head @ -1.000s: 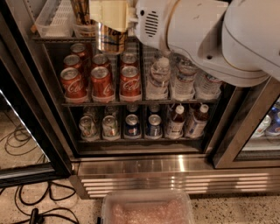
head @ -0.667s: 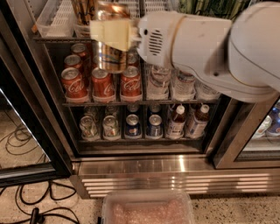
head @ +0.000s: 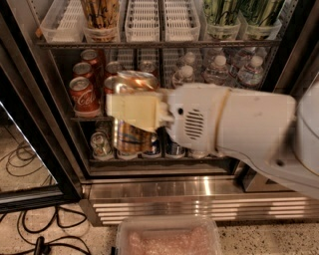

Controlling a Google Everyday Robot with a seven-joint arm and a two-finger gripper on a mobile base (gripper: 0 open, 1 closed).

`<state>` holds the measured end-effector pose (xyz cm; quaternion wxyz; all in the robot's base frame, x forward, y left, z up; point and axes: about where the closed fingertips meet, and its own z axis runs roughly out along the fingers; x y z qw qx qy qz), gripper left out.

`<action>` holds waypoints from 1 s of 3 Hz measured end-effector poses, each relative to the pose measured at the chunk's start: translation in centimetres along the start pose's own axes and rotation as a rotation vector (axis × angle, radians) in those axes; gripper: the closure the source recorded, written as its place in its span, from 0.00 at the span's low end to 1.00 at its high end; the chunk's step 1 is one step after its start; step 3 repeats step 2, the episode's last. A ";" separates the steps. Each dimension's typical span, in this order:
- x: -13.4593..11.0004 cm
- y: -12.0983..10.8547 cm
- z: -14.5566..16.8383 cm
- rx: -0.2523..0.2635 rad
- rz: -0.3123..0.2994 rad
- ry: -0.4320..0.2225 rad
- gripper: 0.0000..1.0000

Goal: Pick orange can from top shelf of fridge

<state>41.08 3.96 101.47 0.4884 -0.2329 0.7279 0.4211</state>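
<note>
My gripper (head: 133,110) is shut on the orange can (head: 130,137), a shiny orange-gold can with a silver rim. It holds the can upright in front of the open fridge (head: 199,191), level with the middle rack and well below the top shelf (head: 159,44). The cream fingers (head: 130,110) wrap across the can's upper half. Another orange can (head: 99,12) stands in a clear tub at the left of the top shelf. My white arm comes in from the right and hides the middle of the lower racks.
Red cola cans (head: 83,95) and water bottles (head: 217,69) fill the middle rack. Green-and-white cans (head: 239,12) stand at the top right. White slotted trays (head: 143,20) line the top shelf. A clear bin (head: 168,236) sits on the floor in front. Cables (head: 35,234) lie at the lower left.
The can, held in my gripper, has come down from the top shelf level and out towards the camera. My arm has also moved down, showing the top shelf fully.
</note>
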 end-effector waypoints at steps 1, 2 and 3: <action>-0.1 -0.8 -2.3 0.045 0.020 -0.020 1.00; -0.1 -0.8 -2.2 0.046 0.020 -0.019 1.00; -0.1 -0.8 -2.2 0.046 0.020 -0.019 1.00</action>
